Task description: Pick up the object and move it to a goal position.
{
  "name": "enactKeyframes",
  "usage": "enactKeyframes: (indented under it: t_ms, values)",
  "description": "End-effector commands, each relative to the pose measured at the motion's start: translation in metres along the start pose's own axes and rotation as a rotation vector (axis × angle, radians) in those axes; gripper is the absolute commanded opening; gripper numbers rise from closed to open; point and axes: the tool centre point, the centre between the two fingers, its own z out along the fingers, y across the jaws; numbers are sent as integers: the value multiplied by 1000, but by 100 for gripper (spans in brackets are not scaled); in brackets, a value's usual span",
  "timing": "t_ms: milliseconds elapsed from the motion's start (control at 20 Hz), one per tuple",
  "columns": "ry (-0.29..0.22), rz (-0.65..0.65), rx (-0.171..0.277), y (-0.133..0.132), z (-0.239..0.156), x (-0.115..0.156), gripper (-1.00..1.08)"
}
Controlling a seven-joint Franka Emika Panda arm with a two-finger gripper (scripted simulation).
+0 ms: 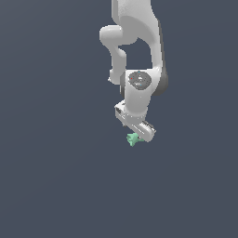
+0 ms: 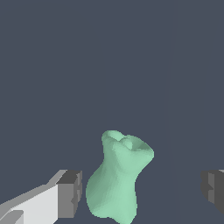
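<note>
The white, smooth-shelled robot arm (image 1: 135,51) is reaching down from the top of the exterior view, its wrist bending so that the white gripper (image 1: 139,135) is tilting toward the small mint-green, lumpy, spool-shaped object (image 1: 134,139) at its tip. That slant is probably there to line the fingers up across the narrow waist of the piece.

In the wrist view the fingers are standing wide apart and gripping nothing. One grey pad on its white finger (image 2: 70,194) is sitting just beside the object's flank, perhaps touching it, though I cannot tell. The other grey pad (image 2: 213,190) is well apart from it, with bare dark ground between. So the mint-green piece (image 2: 117,179) is lying between the fingers but off-centre, close to one side, its flared, dimpled end pointing away from the camera.

Whether the object is resting on the flat slate-grey worktop (image 1: 51,176) I cannot say for certain; no shadow or edge is showing.

To my eye, the grasp is being set up, not yet made. No goal marker is showing in either view.
</note>
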Motion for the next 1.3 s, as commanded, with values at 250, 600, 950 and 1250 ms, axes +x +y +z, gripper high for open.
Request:
enactKeyframes:
  t_ms: [250,600,950,1250]
  values:
    - [3,163,-1,-7,7,-13,100]
    - [6,259,-1,-10,11,-21,100]
    - [7,296,-1,-11,12,-24,100]
    - [7,293,-1,-11,18,-24,100]
